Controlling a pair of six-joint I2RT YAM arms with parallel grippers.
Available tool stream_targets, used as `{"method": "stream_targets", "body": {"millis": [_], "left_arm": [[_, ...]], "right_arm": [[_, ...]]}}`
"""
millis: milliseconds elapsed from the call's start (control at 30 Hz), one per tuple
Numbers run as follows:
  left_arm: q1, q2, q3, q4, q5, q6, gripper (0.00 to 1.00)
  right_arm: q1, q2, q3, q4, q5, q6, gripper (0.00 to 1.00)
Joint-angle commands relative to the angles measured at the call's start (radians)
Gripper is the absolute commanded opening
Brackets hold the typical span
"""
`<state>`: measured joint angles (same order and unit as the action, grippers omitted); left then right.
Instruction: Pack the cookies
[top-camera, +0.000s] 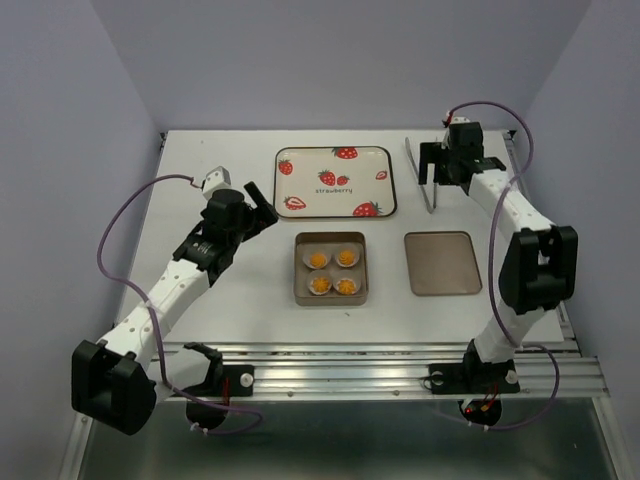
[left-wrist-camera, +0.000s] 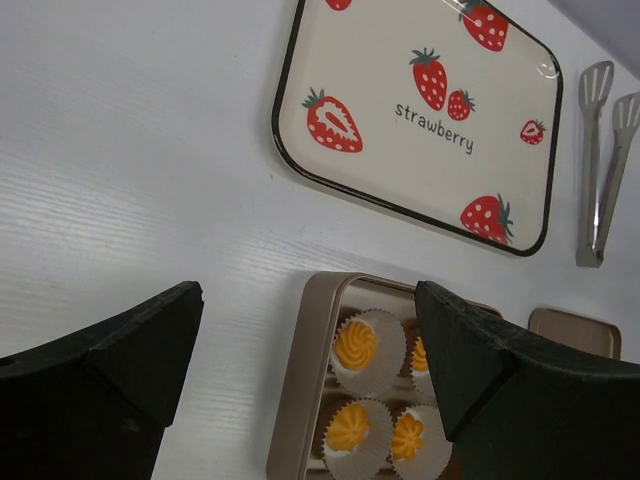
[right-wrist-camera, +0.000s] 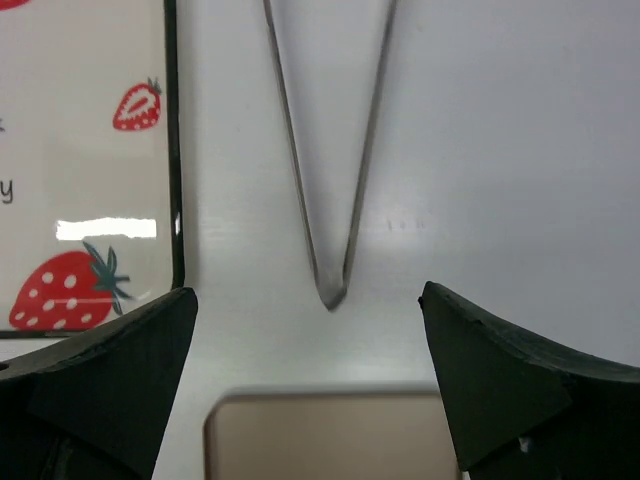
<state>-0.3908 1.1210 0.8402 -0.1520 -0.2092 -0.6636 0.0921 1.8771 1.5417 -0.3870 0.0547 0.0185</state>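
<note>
Top external has the left pincer (top-camera: 262, 203) hovering over the table (top-camera: 200, 160), fingers apart with nothing between them. Ahead of it lies the strawberry tray (top-camera: 335, 182). Just to its right, a little nearer the bases, sits the tin (top-camera: 300, 272). All four cookies (top-camera: 332, 272) are inside, two by two, each in a paper cup (left-wrist-camera: 385, 375). They look light and crumbly to me, and the piped tops would likely smear under a pinch. If one needs moving, I'd take it low by the cup's pleated sides and squeeze gently. Farther right, well apart from that pincer, the lid (top-camera: 442, 263) lies flat. Beyond it the right pincer (top-camera: 457, 170) hangs spread wide and holds nothing. The joined end of the tongs (top-camera: 423, 178) lies under the gap between its fingers. By my reckoning only the lid is left to fit.
</note>
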Motion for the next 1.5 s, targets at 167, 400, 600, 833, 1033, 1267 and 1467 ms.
{"method": "stream_targets", "body": {"millis": [167,400,600,833,1033,1267,1467], "left_arm": [[-0.002,-0.099,-0.067,0.02,0.057,0.007,0.99],[-0.017,-0.161,-0.119,0.035,0.119,0.001,0.99],[-0.019,-0.204,-0.17,0.034,0.137,-0.016,0.99],[-0.02,-0.219,-0.182,0.023,0.116,-0.027,0.99],[-0.019,-0.201,-0.179,0.022,0.094,-0.03,0.99],[-0.02,-0.19,-0.173,0.012,0.064,-0.025,0.99],[-0.02,-0.193,-0.171,0.005,0.041,-0.03,0.99]], "right_arm": [[0.379,-0.384,-0.342,-0.332,0.222,0.312,1.0],[0.521,-0.521,-0.514,-0.436,0.218,0.399,0.97],[0.543,-0.409,-0.5,-0.477,0.278,0.434,0.86],[0.543,-0.322,-0.496,-0.464,0.295,0.403,0.67],[0.543,-0.279,-0.5,-0.455,0.275,0.396,0.58],[0.543,-0.227,-0.499,-0.46,0.269,0.393,0.49],[0.543,-0.197,-0.499,-0.463,0.269,0.391,0.43]]}}
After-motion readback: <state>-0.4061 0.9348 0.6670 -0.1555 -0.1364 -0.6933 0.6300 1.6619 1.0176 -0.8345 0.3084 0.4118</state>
